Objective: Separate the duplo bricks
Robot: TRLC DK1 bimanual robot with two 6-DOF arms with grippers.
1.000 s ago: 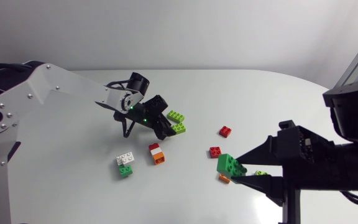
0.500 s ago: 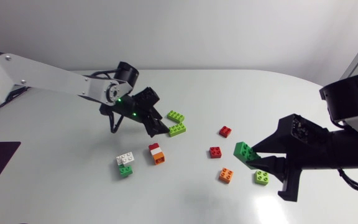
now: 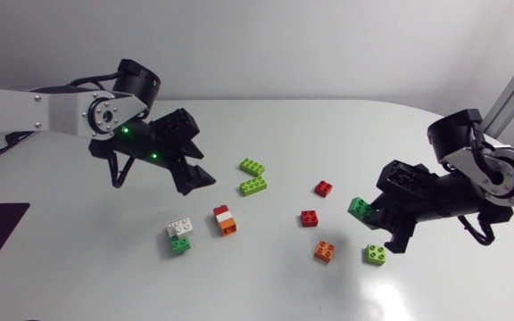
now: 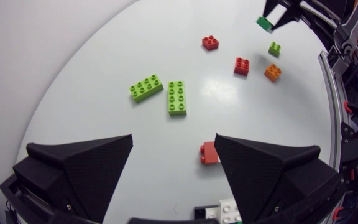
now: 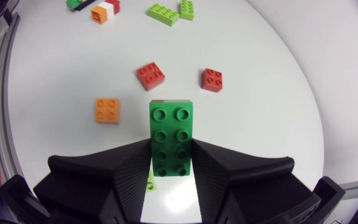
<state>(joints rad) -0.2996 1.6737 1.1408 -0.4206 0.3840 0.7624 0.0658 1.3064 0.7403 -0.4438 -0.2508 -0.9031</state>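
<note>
Your right tool (image 5: 169,157) grips the green brick (image 5: 171,134) only at one end, so it may slip onto the small lime brick; your left tool (image 4: 173,142) is open.

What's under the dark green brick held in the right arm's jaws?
A small lime brick lies on the table below the dark green brick, mostly hidden by it and the jaws. A brownish sliver peeks past its far end; its underside is otherwise covered.

Glossy plastic green brick (image 5: 171,140), smooth faintly reflective table (image 5: 260,93), matt, perhaps grainy left end effector (image 4: 173,138)
</note>
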